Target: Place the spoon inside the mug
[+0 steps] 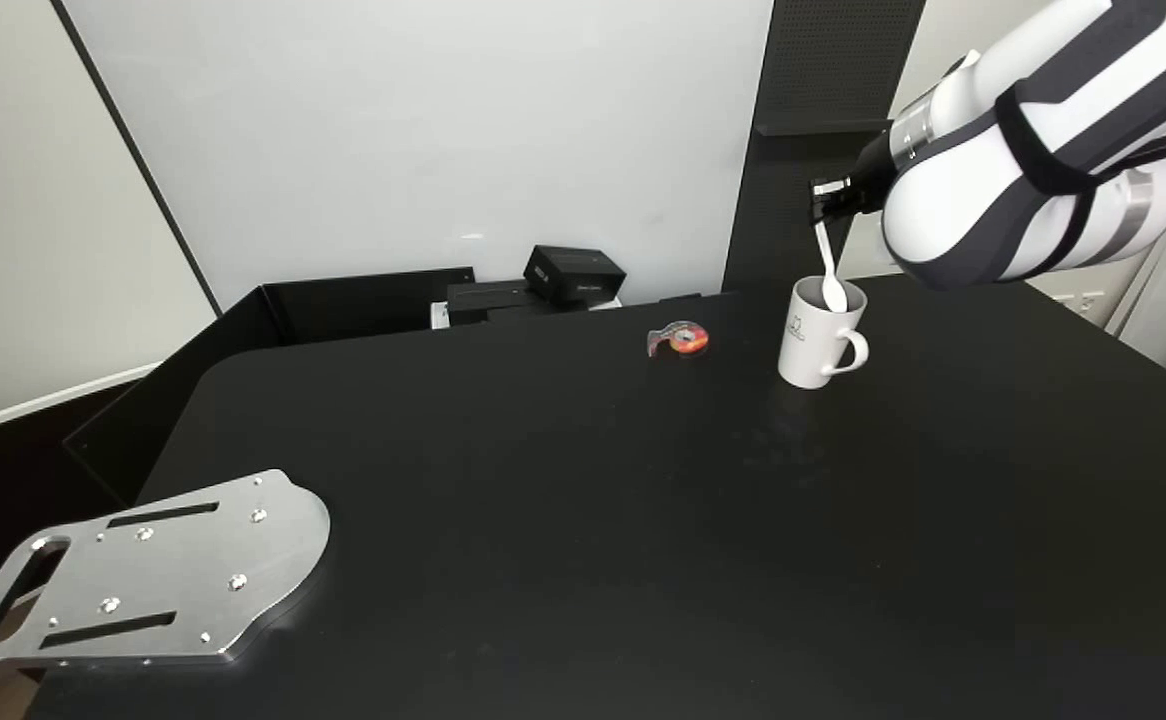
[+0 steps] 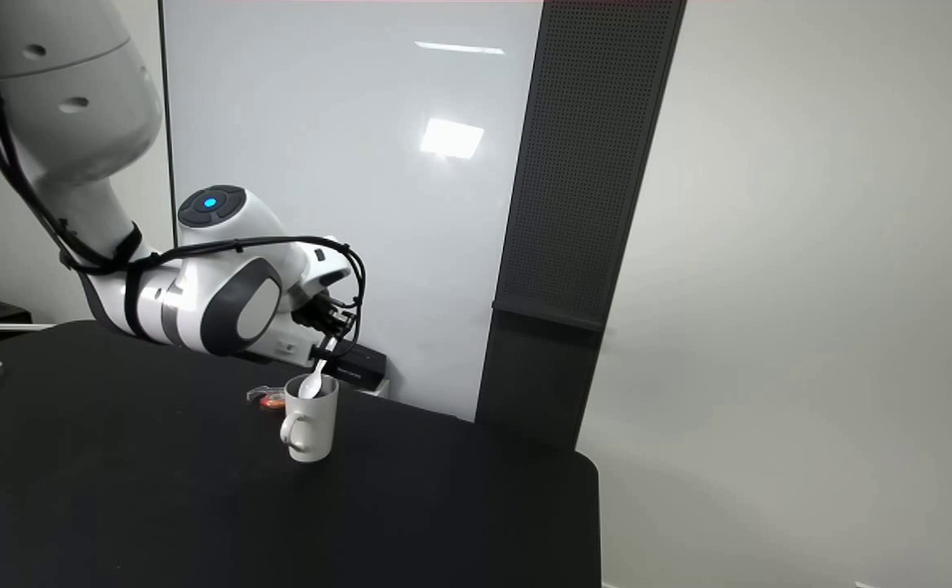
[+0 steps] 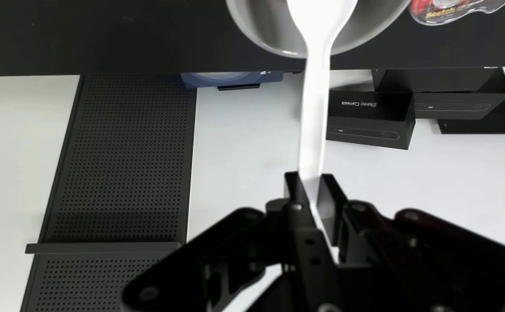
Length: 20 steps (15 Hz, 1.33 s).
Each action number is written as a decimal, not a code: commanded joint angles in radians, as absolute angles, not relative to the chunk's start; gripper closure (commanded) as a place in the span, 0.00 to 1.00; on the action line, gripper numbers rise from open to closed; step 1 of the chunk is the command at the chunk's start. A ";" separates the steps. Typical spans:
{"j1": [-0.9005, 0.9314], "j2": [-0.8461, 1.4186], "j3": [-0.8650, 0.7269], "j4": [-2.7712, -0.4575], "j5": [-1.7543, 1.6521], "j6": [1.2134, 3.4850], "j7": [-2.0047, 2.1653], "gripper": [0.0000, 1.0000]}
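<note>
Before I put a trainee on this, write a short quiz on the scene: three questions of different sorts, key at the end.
1. Multiple choice: what does the gripper hold? A: a box; B: the spoon; C: the tape.
2. True or false: the spoon is held with its handle end lowest.
3. Open: what should likely happen next at the mug?

Key:
1. B.
2. False; its bowl is the low end, at the mug's mouth.
3. Probably the spoon is lowered further, then released so that it rests in the mug.
</note>
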<state>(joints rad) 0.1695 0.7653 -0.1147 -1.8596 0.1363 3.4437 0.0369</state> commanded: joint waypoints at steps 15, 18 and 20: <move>0.189 0.752 -0.134 -1.880 0.152 3.382 0.042 0.22; 0.181 0.711 -0.123 -1.877 0.135 3.316 0.038 0.02; 0.156 0.655 -0.098 -1.881 0.098 3.171 0.022 0.00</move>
